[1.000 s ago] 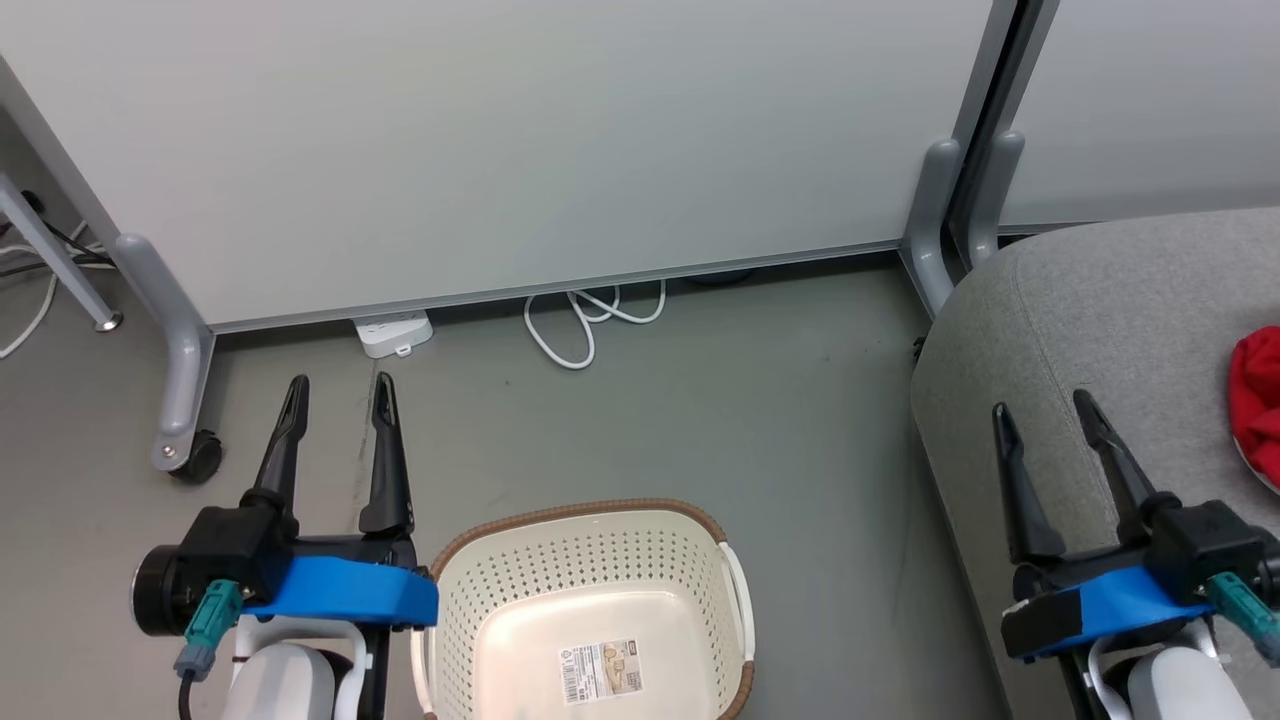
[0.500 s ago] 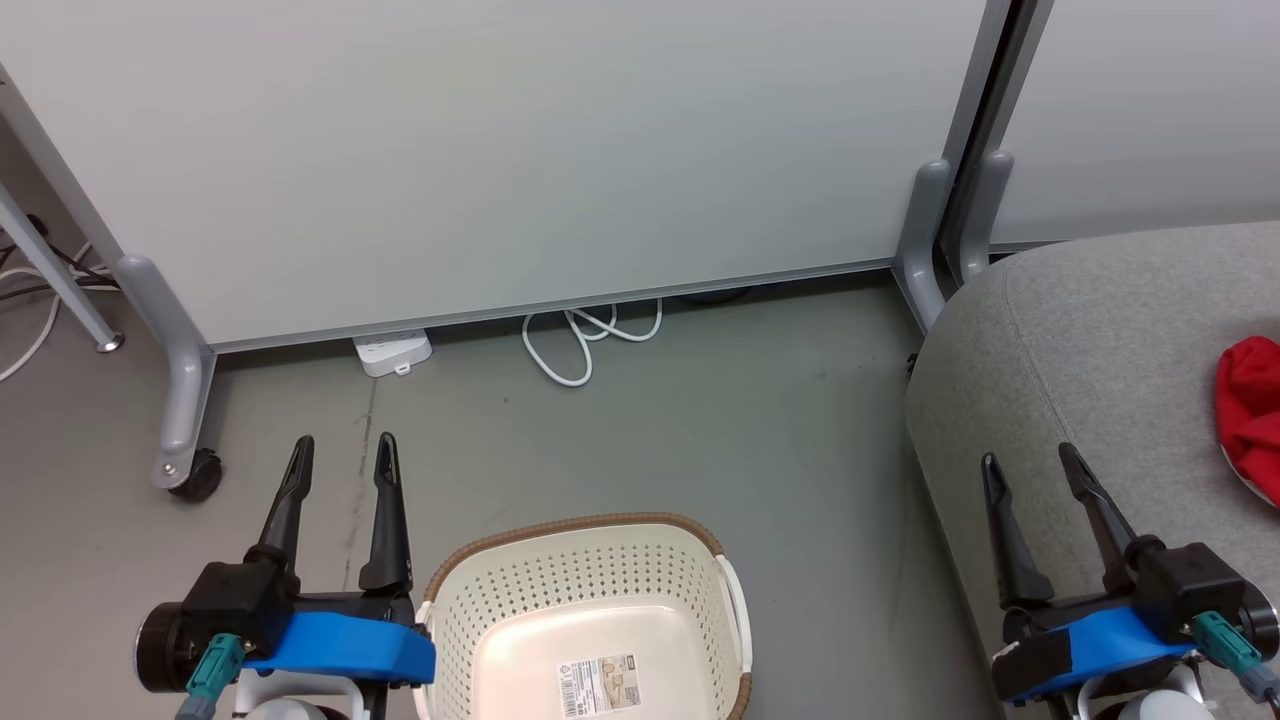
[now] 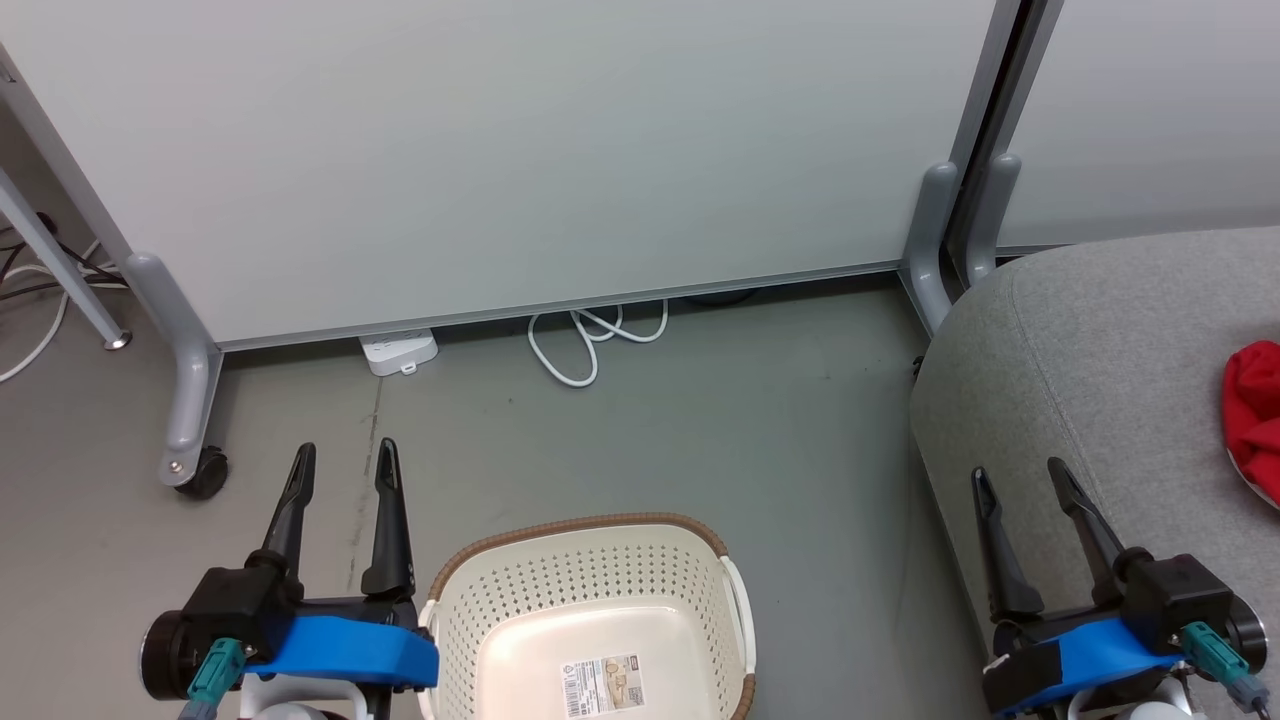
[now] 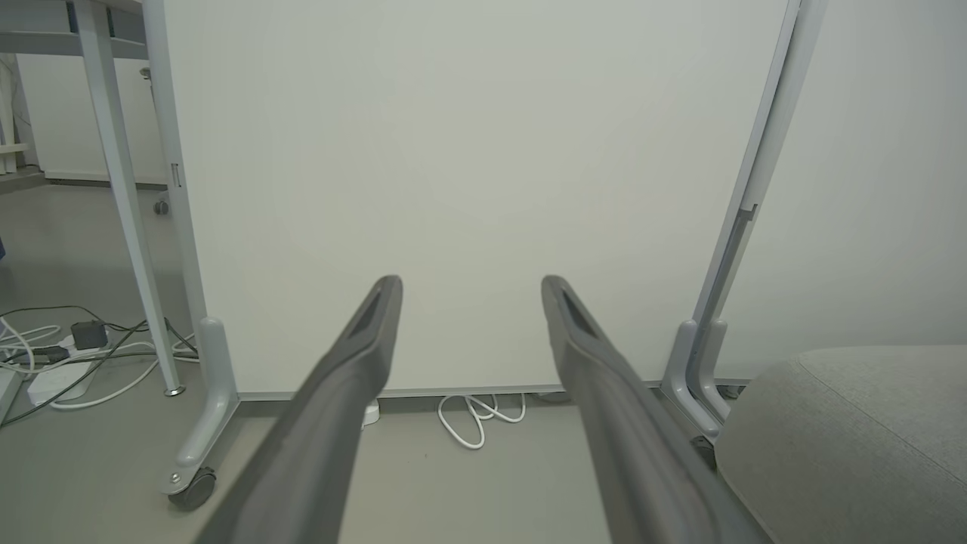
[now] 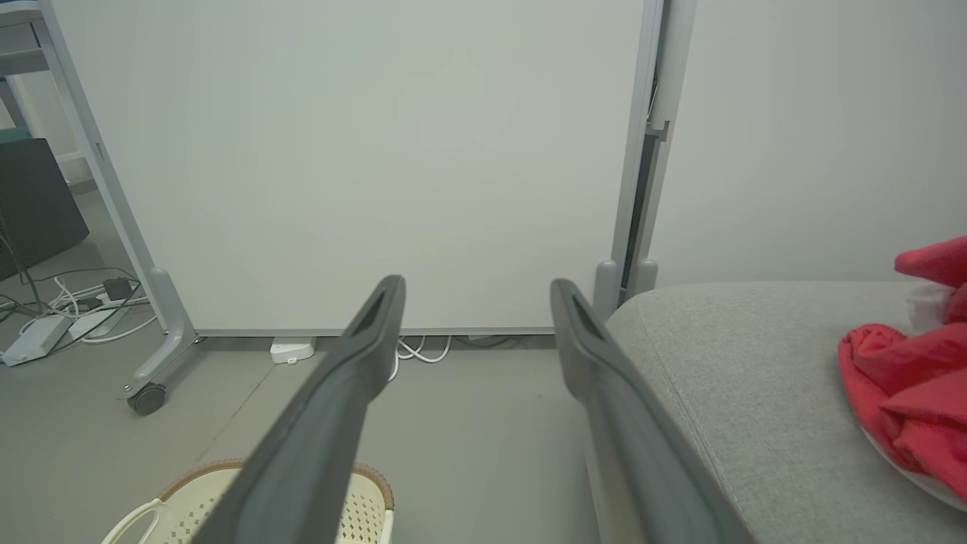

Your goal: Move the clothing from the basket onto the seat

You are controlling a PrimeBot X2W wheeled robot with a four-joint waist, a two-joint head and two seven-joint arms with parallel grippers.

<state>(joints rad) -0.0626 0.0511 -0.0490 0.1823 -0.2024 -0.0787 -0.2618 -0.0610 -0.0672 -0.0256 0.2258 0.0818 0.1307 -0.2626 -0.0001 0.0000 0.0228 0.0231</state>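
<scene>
The left gripper [image 3: 345, 452] is held with its fingers apart and nothing between them, over bare floor just left of the basket [image 3: 590, 523]. The right gripper [image 3: 1016, 472] is likewise spread and empty, above the edge of the seat [image 3: 1100, 330] nearest the basket.

The transfer is judged to be not yet begun. To close it well, the basket's near part, which is cut off at the bottom of the head view, should be checked before the work is counted done. Both arms should be kept clear of the rim, so that the basket is not knocked.

Inside the basket, only a label sticker [image 3: 603, 683] is seen on the pale bottom. The clothing [image 3: 1253, 410] lies bunched on the seat, well to the right of the right gripper and partly cut off by the frame.
</scene>
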